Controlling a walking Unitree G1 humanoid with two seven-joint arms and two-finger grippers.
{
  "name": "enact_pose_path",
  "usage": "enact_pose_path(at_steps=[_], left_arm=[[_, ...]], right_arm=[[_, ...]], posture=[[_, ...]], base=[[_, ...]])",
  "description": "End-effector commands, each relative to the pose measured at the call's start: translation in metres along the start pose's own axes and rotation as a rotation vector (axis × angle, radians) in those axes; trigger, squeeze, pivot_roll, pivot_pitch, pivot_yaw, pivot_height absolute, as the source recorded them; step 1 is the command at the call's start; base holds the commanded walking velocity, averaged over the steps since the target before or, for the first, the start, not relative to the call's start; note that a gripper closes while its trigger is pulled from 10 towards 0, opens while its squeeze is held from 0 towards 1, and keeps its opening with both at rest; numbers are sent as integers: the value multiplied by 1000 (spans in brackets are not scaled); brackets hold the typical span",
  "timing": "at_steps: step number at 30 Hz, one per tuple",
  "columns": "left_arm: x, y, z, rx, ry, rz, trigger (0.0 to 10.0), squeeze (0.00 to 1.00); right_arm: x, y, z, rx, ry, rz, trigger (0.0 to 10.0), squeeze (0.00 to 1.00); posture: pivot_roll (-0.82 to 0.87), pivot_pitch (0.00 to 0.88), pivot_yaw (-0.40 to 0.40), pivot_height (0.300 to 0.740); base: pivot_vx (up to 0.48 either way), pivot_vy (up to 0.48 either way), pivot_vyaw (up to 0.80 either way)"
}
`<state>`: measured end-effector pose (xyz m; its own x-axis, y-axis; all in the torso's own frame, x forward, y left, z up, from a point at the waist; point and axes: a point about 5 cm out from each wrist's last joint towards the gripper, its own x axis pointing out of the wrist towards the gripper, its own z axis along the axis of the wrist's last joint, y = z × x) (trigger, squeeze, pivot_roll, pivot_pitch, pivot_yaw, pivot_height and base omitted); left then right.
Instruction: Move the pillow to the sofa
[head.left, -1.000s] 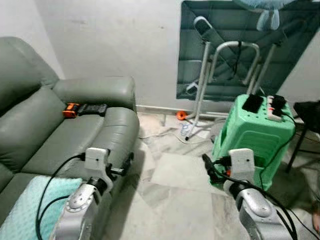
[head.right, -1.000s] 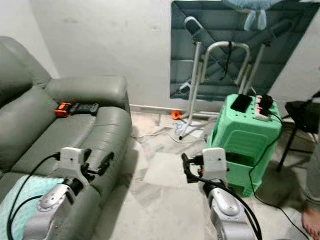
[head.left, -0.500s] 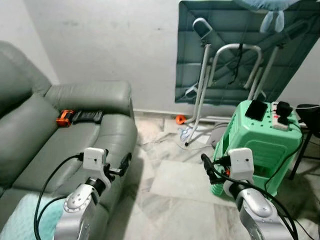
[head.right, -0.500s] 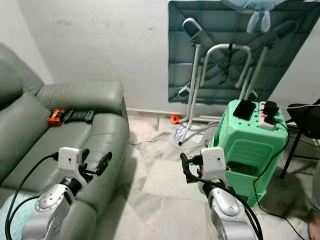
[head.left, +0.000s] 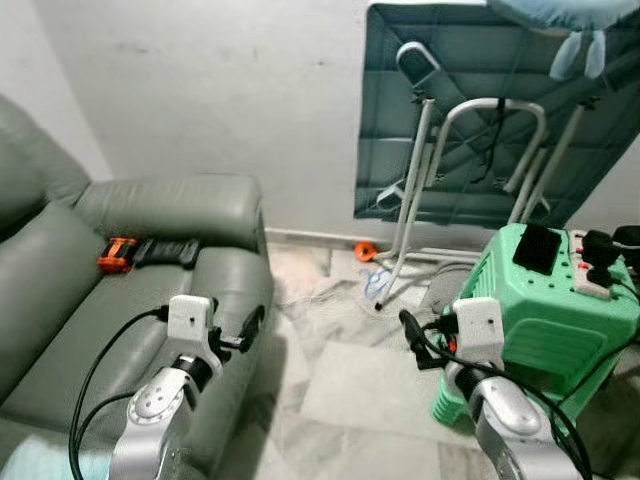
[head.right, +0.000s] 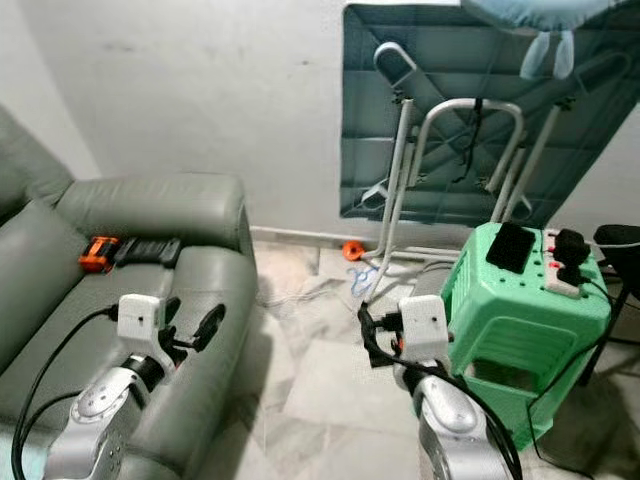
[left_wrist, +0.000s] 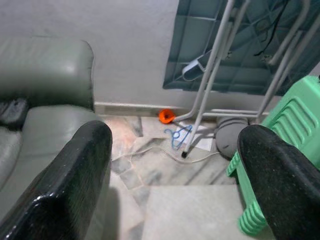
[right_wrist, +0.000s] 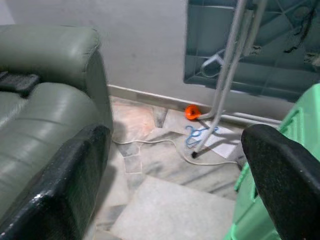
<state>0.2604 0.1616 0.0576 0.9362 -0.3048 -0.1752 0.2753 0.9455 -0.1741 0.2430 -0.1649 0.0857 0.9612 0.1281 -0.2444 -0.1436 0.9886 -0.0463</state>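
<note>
A grey-green leather sofa (head.left: 150, 205) fills the left side. A sliver of the pale teal pillow (head.left: 22, 468) lies on its seat at the lower left edge of the left eye view. My left gripper (head.left: 250, 325) hovers open over the front edge of the sofa's seat, with nothing between its fingers (left_wrist: 85, 165). My right gripper (head.left: 410, 335) is open and empty too, held over the tiled floor beside the green stool (head.left: 560, 310). Both wrist views look toward the wall past the sofa arm (right_wrist: 55, 55).
A black remote and an orange object (head.left: 117, 252) rest on the sofa. The green stool carries a phone (head.left: 538, 247) and a power strip. A folded metal frame (head.left: 430, 150) leans on the wall. A cable, blue hanger (left_wrist: 177, 135) and orange piece (head.left: 365, 250) lie on the floor.
The whole picture has shifted down as I moved forward, so the pillow has slid almost out of the bottom left corner. Both arms hold the same pose, grippers still open.
</note>
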Motion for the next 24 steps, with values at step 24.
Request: enact_pose_path(at_steps=[24], left_arm=[[4, -4, -1, 10, 17, -4, 10000, 0]], right_arm=[[-4, -3, 5, -24, -16, -12, 10000, 0]], posture=[[-103, 0, 44, 740]], base=[[157, 0, 253]])
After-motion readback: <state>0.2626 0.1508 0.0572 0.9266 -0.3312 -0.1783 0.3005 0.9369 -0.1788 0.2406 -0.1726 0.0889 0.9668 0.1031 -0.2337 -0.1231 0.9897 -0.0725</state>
